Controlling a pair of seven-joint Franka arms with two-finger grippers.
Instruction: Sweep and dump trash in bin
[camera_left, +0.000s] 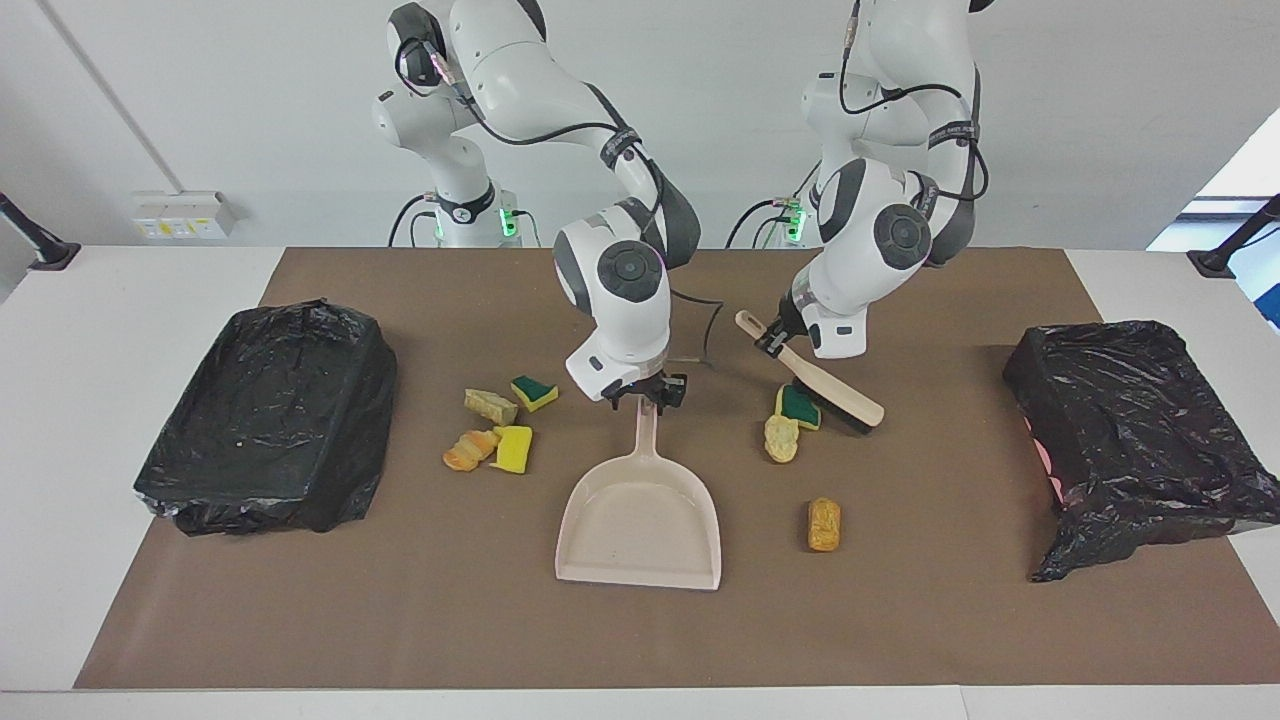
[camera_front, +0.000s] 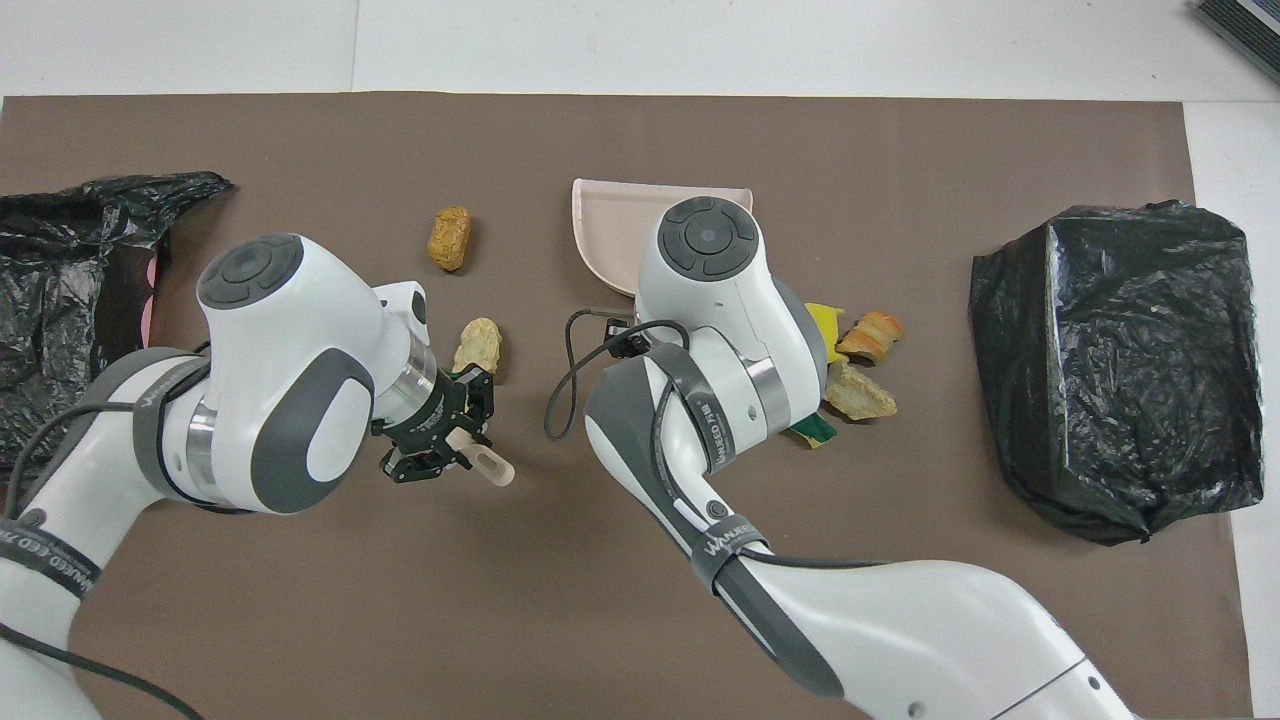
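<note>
The brush (camera_left: 828, 388) is held by its handle in the left jaws, which are closed tight on it, and its bristle end is set down touching a green-and-yellow sponge (camera_left: 797, 405), with a pale lump (camera_left: 781, 438) just beside that. The right jaws are placed at the tip of the dustpan (camera_left: 640, 520) handle, but whether a grip is made there cannot be told. A brown lump (camera_left: 824, 524) lies alone, farther from the robots, and four more scraps (camera_left: 497, 428) are clustered beside the pan toward the right arm's end of the worktop (camera_left: 200, 620). None of the trash is in the pan or in either black-bagged bin (camera_left: 265, 415). Since the pan's mouth is turned away from the robots, the two pieces at the brush are likely to be pushed against its side wall or past it unless the pan is turned first. If the pan is only loosely held, it may be shoved along by the sweep. From overhead, the brush head, the sponge beside it, the pan's handle and the right jaws are all covered by the arms, and the bin (camera_front: 70, 330) at the left arm's end is cut off by the frame edge.
</note>
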